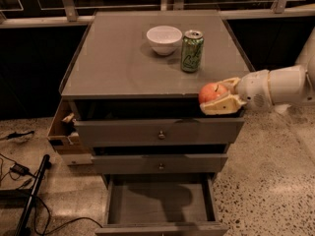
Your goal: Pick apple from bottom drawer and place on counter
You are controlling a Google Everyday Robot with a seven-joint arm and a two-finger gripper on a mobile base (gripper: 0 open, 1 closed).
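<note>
The red-orange apple (211,92) is held in my gripper (216,98), which reaches in from the right on a white arm. The pale fingers (220,107) are shut around the apple. It hangs at the front right edge of the counter (118,63), about level with the counter's surface and above the top drawer front. The bottom drawer (160,205) is pulled out at the floor and shows nothing inside.
A white bowl (164,39) and a green soda can (191,51) stand at the back middle of the counter. Two knobbed drawers (160,132) stand slightly open. A cardboard box (63,132) sits at the cabinet's left. Cables and a dark pole (29,195) lie on the floor.
</note>
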